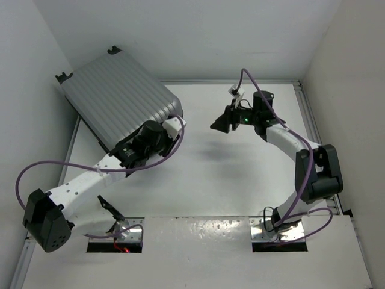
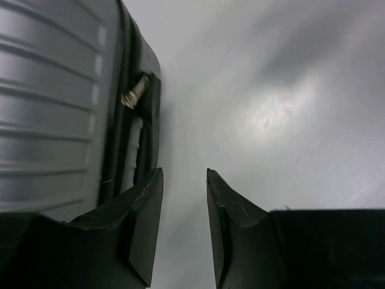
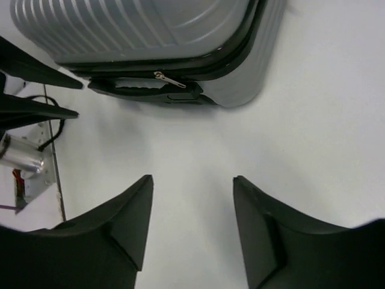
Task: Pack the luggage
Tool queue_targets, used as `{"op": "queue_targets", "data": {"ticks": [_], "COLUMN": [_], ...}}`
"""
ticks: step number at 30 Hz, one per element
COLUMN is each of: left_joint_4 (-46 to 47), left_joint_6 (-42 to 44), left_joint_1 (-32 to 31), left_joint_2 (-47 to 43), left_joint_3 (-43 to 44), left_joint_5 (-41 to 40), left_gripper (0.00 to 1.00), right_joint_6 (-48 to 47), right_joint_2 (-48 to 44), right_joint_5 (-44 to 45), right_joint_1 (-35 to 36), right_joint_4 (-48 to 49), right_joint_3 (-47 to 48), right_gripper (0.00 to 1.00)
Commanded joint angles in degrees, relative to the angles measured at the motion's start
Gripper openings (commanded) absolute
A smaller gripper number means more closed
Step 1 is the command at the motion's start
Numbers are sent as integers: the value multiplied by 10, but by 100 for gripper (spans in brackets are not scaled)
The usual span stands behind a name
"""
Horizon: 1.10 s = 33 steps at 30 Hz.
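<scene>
One big grey suitcase (image 1: pixel 120 99) is seen lying flat and shut at the far left of the table (image 1: pixel 240 180), tucked towards the left wall. Both claws are parted and nothing is held in either. The left claw (image 2: pixel 183 180) is set well above the table, just beside the case's near edge, with one finger close against the black trim. The right claw (image 3: pixel 192 180) is hung over bare table, well apart from the case and faced towards it. Trouble is to be expected at that edge: if the case is nudged by the left finger, it could be slid or skewed against the wall, and the aim would be lost. The black handle (image 3: pixel 144 90) could be snagged instead. Smallest of all, the metal zip pull (image 2: pixel 135 91) could easily be missed or let slip, being thin and smooth.
</scene>
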Motion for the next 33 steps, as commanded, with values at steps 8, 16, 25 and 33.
{"op": "queue_targets", "data": {"ticks": [8, 16, 25, 33], "left_joint_4": [-10, -4, 42, 29], "left_joint_6": [137, 149, 204, 215], "left_joint_1": [55, 81, 107, 144], "left_joint_2": [59, 153, 118, 105], "left_joint_3": [-38, -20, -97, -114], "left_joint_5": [54, 25, 101, 141], "left_gripper": [47, 48, 16, 15], "right_joint_6": [-37, -14, -2, 12], "right_joint_2": [104, 178, 222, 280], "right_joint_5": [-95, -93, -160, -180], "right_joint_1": [22, 40, 66, 103], "right_joint_4": [185, 220, 369, 437], "right_joint_3": [36, 106, 72, 105], "right_gripper": [65, 65, 65, 65]}}
